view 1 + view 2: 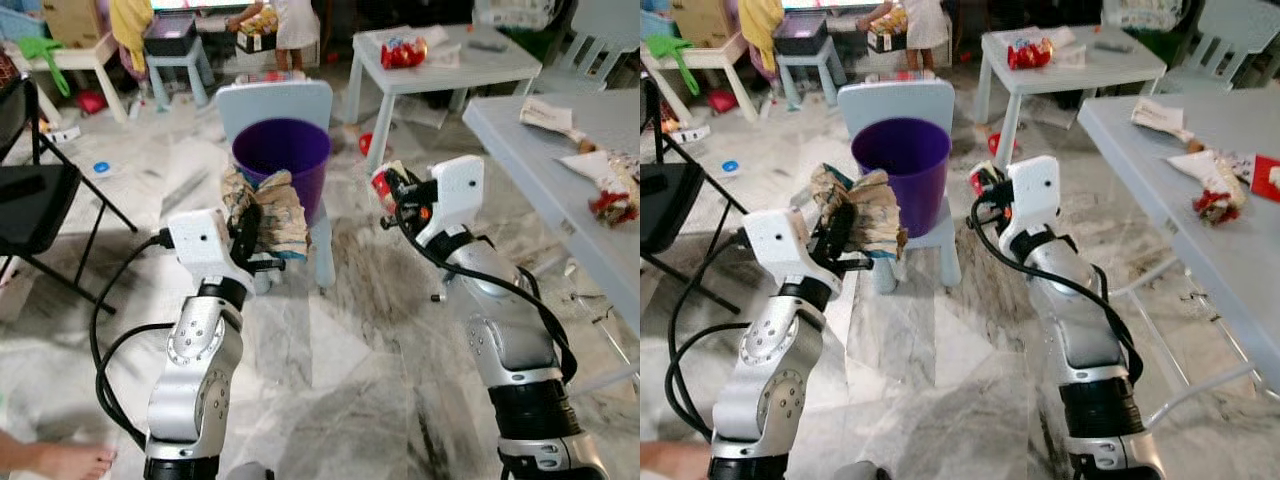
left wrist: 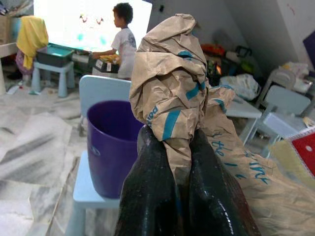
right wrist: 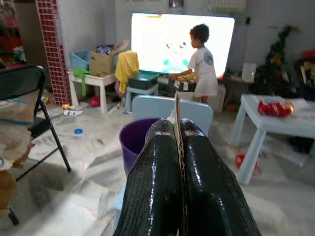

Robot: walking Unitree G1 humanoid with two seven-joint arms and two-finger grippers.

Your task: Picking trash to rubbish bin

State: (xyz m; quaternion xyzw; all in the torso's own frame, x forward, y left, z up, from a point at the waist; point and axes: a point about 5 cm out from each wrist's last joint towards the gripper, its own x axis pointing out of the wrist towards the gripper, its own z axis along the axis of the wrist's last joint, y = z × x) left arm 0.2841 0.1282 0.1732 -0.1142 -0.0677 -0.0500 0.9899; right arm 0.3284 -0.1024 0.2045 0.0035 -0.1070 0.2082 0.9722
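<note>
Right now the left gripper (image 2: 179,162) is clamped on a crumpled brown paper bag (image 1: 272,212), holding it up just beside the purple bin (image 1: 281,165), on the bin's left and close to its rim. That bin stands on a small pale blue chair (image 1: 300,100) on the marble floor (image 1: 330,350). Over on the bin's other side, the right gripper (image 3: 179,147) has its fingers pressed together on a thin wrapper (image 1: 385,182) with red and white print, raised near the bin's rim. More trash lies on the grey table (image 1: 545,150), and a red packet (image 1: 403,50) rests on the small white table (image 1: 440,70) behind. A child (image 3: 203,64) stands at the bright screen (image 3: 167,39).
</note>
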